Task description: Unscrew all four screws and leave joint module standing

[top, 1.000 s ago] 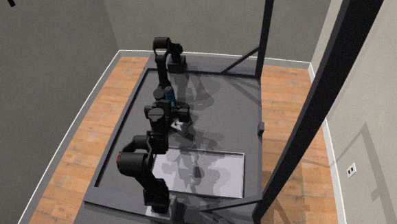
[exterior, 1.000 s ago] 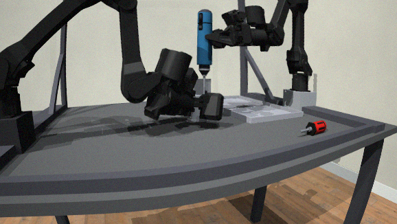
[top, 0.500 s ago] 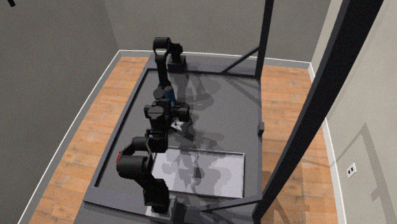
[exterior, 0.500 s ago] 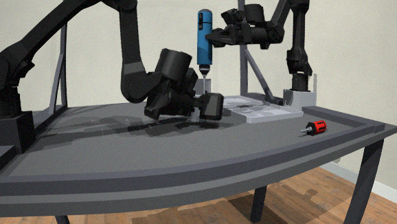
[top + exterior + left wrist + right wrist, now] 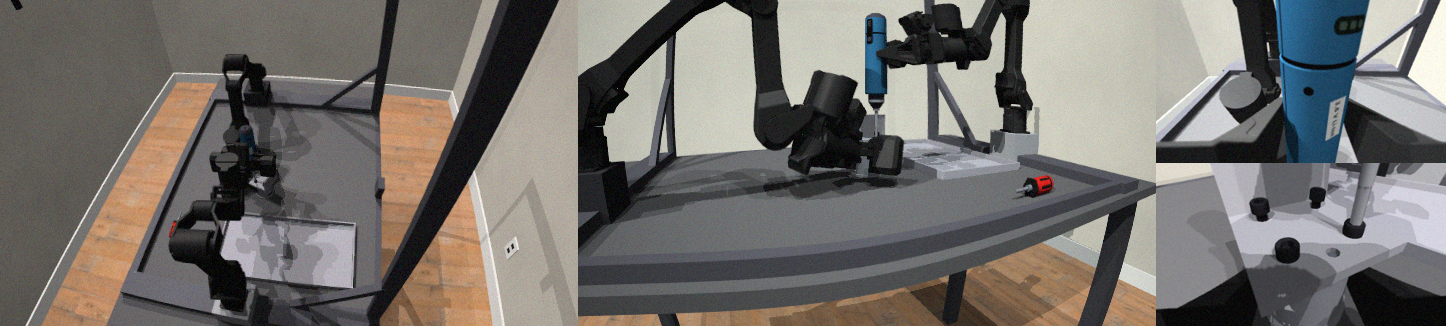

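Gripping the blue screwdriver (image 5: 246, 136) (image 5: 876, 60) (image 5: 1316, 84) (image 5: 1364, 193) upright with the left gripper (image 5: 243, 146) (image 5: 881, 54) (image 5: 1313, 102), tip on one screw (image 5: 1353, 231). Gripping the joint module (image 5: 260, 191) (image 5: 1321, 303) on the table (image 5: 325, 150) (image 5: 728, 215) with the right gripper (image 5: 259, 173) (image 5: 862, 164) (image 5: 1303, 265); with all four screws on the bracket (image 5: 1296, 228).

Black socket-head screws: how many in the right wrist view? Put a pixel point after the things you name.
4: two raised ones by the upright wall (image 5: 1259, 207) (image 5: 1317, 195), one nearest the camera (image 5: 1287, 250), one under the grey metal bit (image 5: 1364, 197).
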Controlling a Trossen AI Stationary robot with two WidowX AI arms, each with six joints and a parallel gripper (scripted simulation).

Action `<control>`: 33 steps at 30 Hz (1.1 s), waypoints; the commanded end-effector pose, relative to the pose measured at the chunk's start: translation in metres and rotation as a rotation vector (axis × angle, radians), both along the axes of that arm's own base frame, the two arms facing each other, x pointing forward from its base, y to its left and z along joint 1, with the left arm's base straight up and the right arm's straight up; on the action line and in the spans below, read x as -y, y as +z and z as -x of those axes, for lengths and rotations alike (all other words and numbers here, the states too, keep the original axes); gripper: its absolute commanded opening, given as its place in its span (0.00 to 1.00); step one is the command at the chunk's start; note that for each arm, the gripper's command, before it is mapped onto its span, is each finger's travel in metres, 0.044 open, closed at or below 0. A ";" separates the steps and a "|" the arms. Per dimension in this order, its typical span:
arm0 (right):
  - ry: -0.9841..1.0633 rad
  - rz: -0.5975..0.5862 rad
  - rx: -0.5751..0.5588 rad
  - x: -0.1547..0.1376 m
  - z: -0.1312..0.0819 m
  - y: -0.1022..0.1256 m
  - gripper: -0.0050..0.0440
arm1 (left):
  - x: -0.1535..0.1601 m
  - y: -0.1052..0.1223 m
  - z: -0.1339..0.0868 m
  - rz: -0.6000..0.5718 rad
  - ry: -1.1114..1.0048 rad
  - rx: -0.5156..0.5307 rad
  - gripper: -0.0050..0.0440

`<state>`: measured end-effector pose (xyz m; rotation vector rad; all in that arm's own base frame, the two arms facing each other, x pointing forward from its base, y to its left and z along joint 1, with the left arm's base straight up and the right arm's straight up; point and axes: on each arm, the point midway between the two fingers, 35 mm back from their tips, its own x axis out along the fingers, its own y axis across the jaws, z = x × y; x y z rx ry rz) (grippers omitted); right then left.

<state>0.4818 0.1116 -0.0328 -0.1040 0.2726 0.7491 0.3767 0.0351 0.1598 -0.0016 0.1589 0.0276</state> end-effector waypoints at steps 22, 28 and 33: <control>0.000 -0.003 0.035 -0.001 -0.006 0.014 0.60 | 0.003 -0.012 0.001 0.003 -0.007 -0.011 0.43; 0.000 -0.003 0.035 -0.001 -0.006 0.014 0.60 | 0.003 -0.013 0.002 0.003 -0.007 -0.013 0.43; 0.000 -0.003 0.035 -0.001 -0.006 0.014 0.60 | 0.002 -0.005 -0.001 0.001 -0.006 0.009 0.43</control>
